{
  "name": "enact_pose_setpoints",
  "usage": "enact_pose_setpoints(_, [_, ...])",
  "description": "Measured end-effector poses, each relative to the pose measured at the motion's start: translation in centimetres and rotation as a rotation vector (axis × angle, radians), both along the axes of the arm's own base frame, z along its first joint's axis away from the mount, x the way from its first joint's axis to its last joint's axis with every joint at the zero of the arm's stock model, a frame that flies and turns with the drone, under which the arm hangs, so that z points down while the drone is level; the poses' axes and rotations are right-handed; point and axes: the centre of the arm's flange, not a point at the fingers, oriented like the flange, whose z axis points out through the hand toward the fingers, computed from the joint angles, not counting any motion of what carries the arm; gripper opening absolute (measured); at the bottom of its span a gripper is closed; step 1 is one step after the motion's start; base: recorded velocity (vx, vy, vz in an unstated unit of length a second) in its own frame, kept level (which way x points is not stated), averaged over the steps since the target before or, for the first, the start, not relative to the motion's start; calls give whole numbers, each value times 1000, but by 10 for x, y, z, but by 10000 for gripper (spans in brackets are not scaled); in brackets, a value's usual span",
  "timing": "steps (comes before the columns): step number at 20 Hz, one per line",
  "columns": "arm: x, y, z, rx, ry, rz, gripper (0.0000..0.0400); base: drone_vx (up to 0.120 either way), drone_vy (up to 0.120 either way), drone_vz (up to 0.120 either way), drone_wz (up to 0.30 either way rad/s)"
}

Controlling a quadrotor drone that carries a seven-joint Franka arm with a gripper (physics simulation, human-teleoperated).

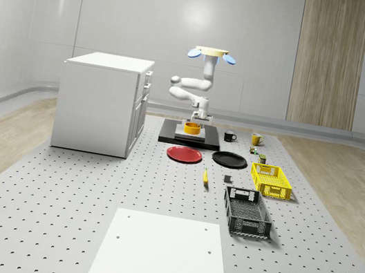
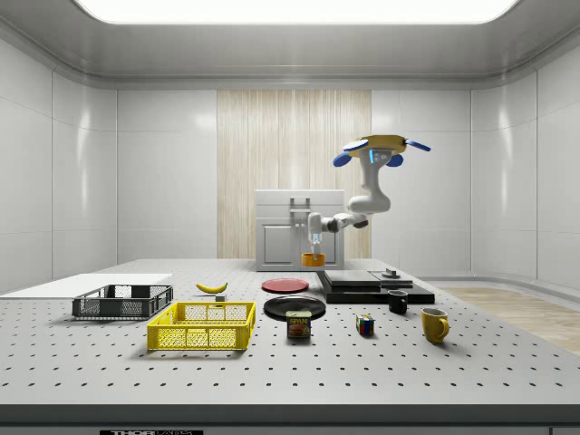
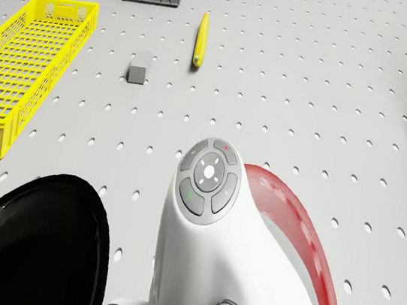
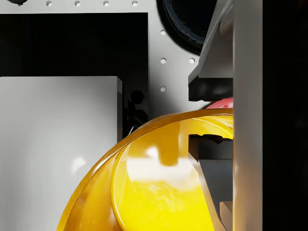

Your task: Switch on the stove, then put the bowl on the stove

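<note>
just short of the stove (image 1: 168, 135), drone (image 1: 211, 54) hovering, end effector (image 4: 211, 119) clamping upright bowl (image 4: 159, 187) rim

In the wrist view the glossy yellow bowl (image 4: 144, 183) ran off the frame toward 6 o'clock, its rim partly covered by a dark gripper finger (image 4: 211, 149). The flat black stove (image 4: 72, 43) was cut off toward 9 o'clock. In the drone view the white arm link (image 3: 226, 262) hid much of the round red plate (image 3: 305, 235); the glossy black plate (image 3: 31, 242) was cropped toward 7 o'clock. The stove's switch state could not be read.
</note>
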Motion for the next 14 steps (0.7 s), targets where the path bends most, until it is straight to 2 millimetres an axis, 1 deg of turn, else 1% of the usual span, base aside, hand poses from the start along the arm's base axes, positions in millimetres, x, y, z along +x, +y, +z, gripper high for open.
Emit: enact_pose_setpoints(14, [0,0,0,0,0,0,100,-120,0,0,0])
